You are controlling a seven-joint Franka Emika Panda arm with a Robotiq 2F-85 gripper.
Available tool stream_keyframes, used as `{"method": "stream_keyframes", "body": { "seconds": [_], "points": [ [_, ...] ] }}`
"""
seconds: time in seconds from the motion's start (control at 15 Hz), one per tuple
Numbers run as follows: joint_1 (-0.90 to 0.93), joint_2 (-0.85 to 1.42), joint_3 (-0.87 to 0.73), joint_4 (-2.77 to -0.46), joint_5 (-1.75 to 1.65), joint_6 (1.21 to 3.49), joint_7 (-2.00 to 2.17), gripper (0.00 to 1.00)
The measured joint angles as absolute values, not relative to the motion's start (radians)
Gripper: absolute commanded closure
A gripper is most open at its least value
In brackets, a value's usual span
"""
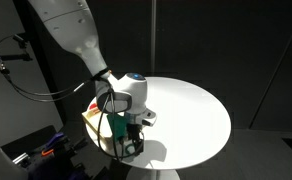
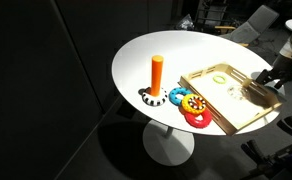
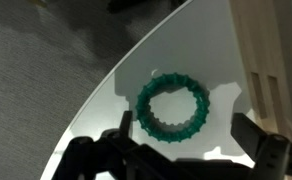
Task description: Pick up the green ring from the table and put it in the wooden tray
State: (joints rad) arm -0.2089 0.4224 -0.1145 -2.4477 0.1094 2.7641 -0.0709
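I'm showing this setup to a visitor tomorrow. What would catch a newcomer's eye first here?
Probably the orange peg standing upright on the round white table, with bright multicoloured rings at its foot. Next, the pale wooden tray beside them, and in the wrist view the green ring lying flat on the table close to the tray's wall.

The green ring [image 3: 145,108] lies flat on white table [image 3: 196,40]; wooden tray [image 3: 271,60] just beside.

Wrist view: the ring [image 3: 171,108] lies flat on the table [image 3: 176,45], just left of the wooden tray [image 3: 271,60]. In an exterior view, the peg toy [image 2: 157,78] stands left of the tray, with loose toy rings [image 2: 191,106] between them.
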Motion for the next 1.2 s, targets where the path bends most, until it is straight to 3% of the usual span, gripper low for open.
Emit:
{"method": "stream_keyframes", "body": {
  "seconds": [0.07,0.13,0.27,0.47,1.2],
  "points": [
    [-0.209,0.423,-0.115,-2.448,0.109,2.764,-0.071,0.03],
    [-0.209,0.423,-0.116,-2.448,0.109,2.764,-0.071,0.23],
    [-0.209,0.424,-0.117,-2.448,0.109,2.764,-0.07,0.3],
    [-0.209,0.415,-0.121,-2.447,0.109,2.764,-0.07,0.56],
    [-0.209,0.414,-0.155,-2.445,0.109,2.763,-0.067,0.58]
  ]
}}
